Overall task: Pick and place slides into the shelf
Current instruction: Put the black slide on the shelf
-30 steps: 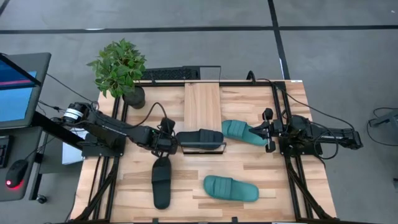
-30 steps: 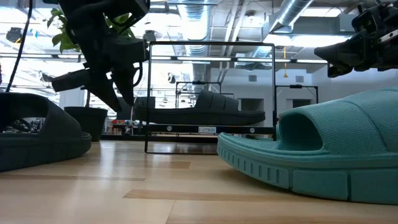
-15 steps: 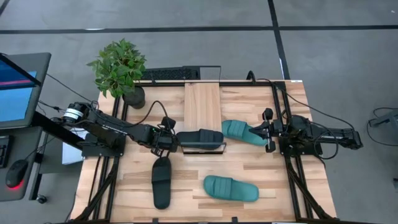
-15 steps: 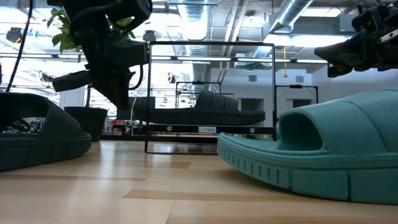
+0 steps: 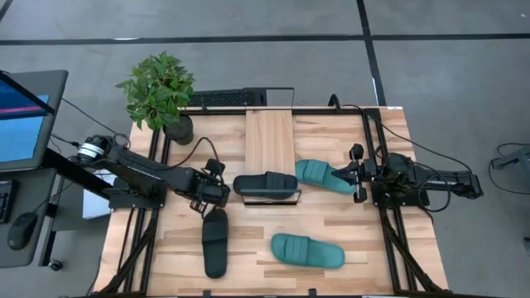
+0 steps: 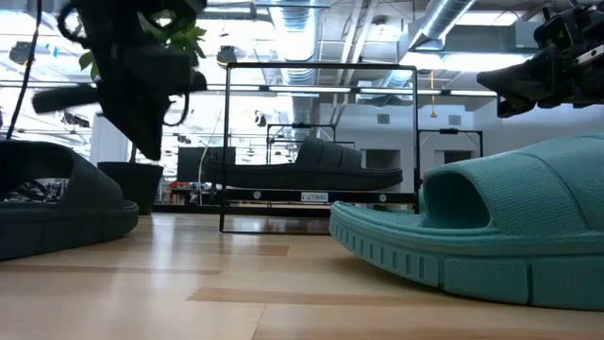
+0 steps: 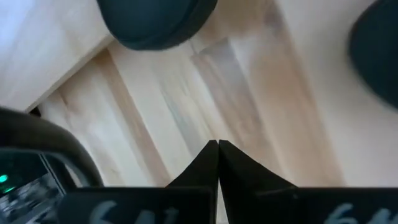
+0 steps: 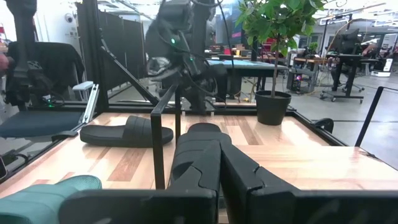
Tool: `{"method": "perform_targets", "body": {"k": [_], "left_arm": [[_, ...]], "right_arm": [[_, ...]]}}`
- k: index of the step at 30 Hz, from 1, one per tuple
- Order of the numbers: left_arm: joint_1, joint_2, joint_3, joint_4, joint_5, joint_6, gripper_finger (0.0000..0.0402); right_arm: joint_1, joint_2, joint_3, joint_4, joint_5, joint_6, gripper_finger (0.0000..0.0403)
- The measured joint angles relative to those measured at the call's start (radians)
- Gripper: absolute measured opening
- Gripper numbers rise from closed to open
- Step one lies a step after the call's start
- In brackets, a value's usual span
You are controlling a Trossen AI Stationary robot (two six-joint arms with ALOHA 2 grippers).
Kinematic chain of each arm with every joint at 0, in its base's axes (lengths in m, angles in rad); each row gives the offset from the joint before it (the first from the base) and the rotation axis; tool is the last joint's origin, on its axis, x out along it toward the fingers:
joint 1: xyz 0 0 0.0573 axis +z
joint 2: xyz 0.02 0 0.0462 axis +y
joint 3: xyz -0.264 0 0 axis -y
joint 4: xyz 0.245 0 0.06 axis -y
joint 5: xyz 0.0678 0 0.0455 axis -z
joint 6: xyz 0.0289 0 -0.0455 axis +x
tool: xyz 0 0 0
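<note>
The shelf is a light-wood plank with a black wire frame at its near end. One black slide rests sole-down on it inside the frame. A second black slide lies on the table near the left. One teal slide lies right of the shelf, another near the front edge. My left gripper is shut, above bare table between the two black slides. My right gripper is shut and waits with its fingers above the right end of the teal slide by the shelf.
A potted plant stands at the table's far left corner. A keyboard lies past the far edge. Black frame rails run along both sides. Bare wood shows between the slides at the middle front.
My left gripper has shut with nothing between its fingers. It has drawn back from the black slide on the shelf toward the table's left edge and risen a little. That slide stays where it was on the shelf.
</note>
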Motion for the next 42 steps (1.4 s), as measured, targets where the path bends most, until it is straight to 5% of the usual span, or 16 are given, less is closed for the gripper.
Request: {"method": "perform_targets", "body": {"k": [14, 27, 42], "left_arm": [[-0.23, -0.241, 0.002, -0.006, 0.077, -0.421, 0.0], [-0.537, -0.322, 0.002, 0.099, 0.247, -0.725, 0.0], [-0.725, -0.3, 0.001, 0.336, 0.144, -0.815, 0.0]], "right_arm": [[0.0, 0.0, 0.0, 0.0, 0.0, 0.0, 0.0], [0.0, 0.0, 0.0, 0.0, 0.0, 0.0, 0.0], [0.0, 0.0, 0.0, 0.0, 0.0, 0.0, 0.0]]}}
